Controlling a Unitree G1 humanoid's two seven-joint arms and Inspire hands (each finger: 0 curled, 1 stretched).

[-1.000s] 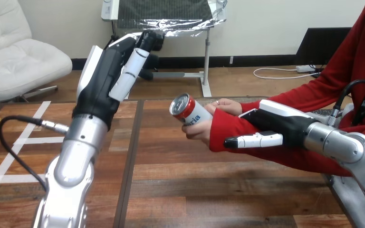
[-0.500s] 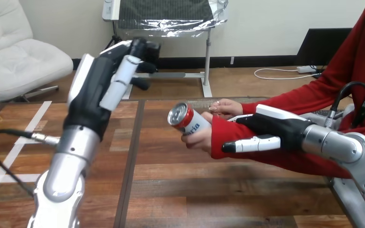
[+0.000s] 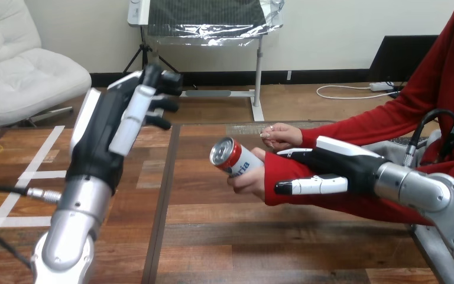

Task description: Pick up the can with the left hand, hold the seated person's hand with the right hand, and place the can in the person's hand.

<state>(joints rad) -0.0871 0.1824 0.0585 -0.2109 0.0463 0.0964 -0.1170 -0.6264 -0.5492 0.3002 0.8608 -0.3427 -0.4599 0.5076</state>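
Fingers (image 3: 240,181) of the person's near hand (image 3: 249,177) curl round the can (image 3: 234,158), which is held above the table (image 3: 213,236), abt mid-scene & a bit right of centre. Can is red & white w/ a silver top, tilted, top facing left & toward the near side, bottom end tucked into the person's palm. No robot hand touches it.

Just behind, on the far side, the person's far hand (image 3: 281,135) hovers close to the can's rear end; can't tell if it touches.

Right of the can, the red sleeve (image 3: 284,171) of the near hand runs off to the right. The right hand (image 3: 337,164) lies along that sleeve at the wrist: thumb (image 3: 310,185) straight, pointing left along the near side, the other fingers stretched out over the top & far side, so the wrist sits btwn thumb & fingers. Nothing there looks curled tight; it reads as touching w/ flat fingers, not a clamp. Its arm comes in from the lower right.

Well apart, over the left part of the table, the left hand (image 3: 115,127) is raised w/ its thumb side toward the camera, fingers loose & only slightly bent at the tips, holding nothing. Its silver forearm (image 3: 74,228) rises from the near left edge
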